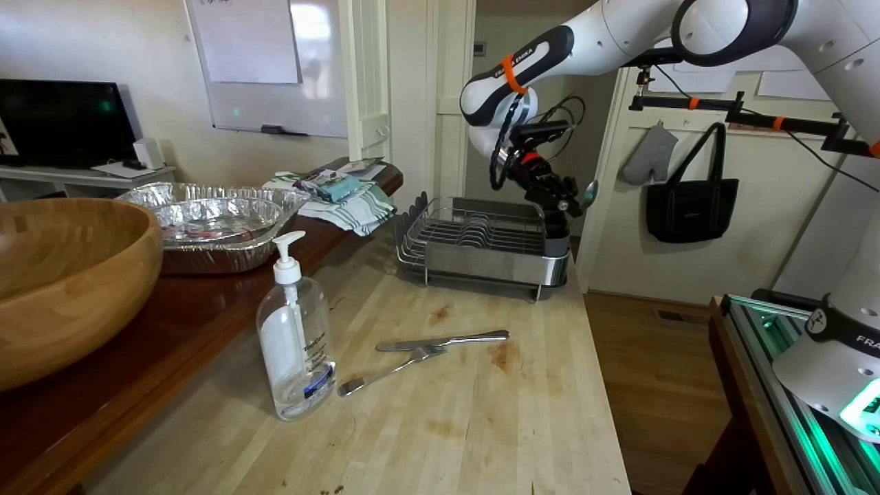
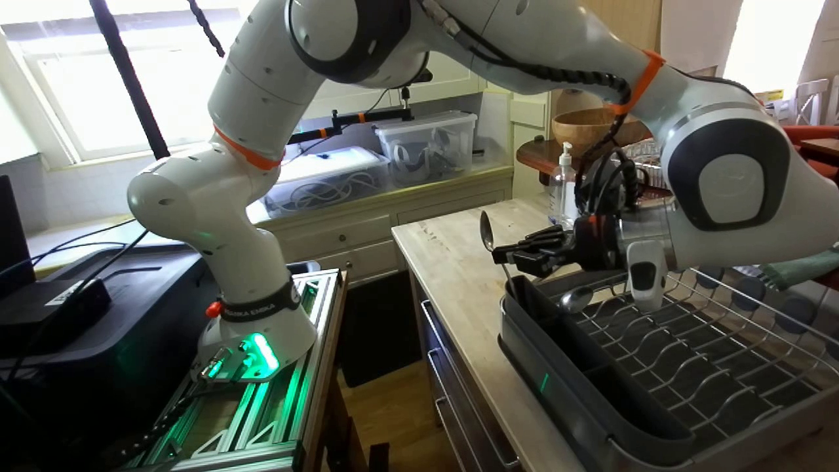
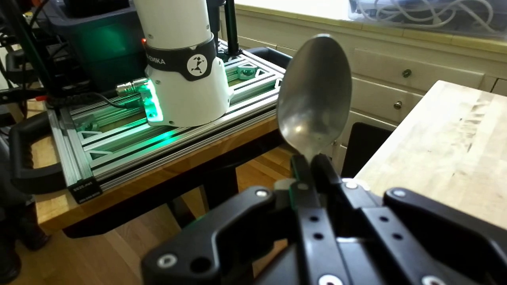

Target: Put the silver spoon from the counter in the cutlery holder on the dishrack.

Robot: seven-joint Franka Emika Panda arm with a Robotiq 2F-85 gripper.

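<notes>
There it was, the silver spoon (image 3: 315, 91), up off the counter (image 1: 474, 440) and poised at the end compartment of the cutlery holder (image 2: 557, 373)! The gripper (image 3: 309, 163) had it by the neck, fingers (image 3: 325, 171) pinching the thin metal just below the bowl. A canny hold, that seemed: bowl high, handle free underneath, so the slim end could lead the way down. In an exterior view the handle reached the holder's rim, but whether its tip was inside, I couldn't tell! And the spoon leaned, didn't stand straight; that tilt looked the likeliest trouble, apt to snag the handle on the edge. A touch more upright, then lower, then release: that was what the moment seemed to ask. The holder sat at the end of the dishrack (image 1: 491, 263), presumably so cutlery had its own walls to lean on, away from the rack's wires. Just beside it showed the bowl of a second spoon (image 2: 577, 299), most of its handle hidden. On the counter lay a knife (image 1: 457, 339) and a fork (image 1: 392, 372) near the soap bottle (image 1: 299, 357), apparently no part of this job.
</notes>
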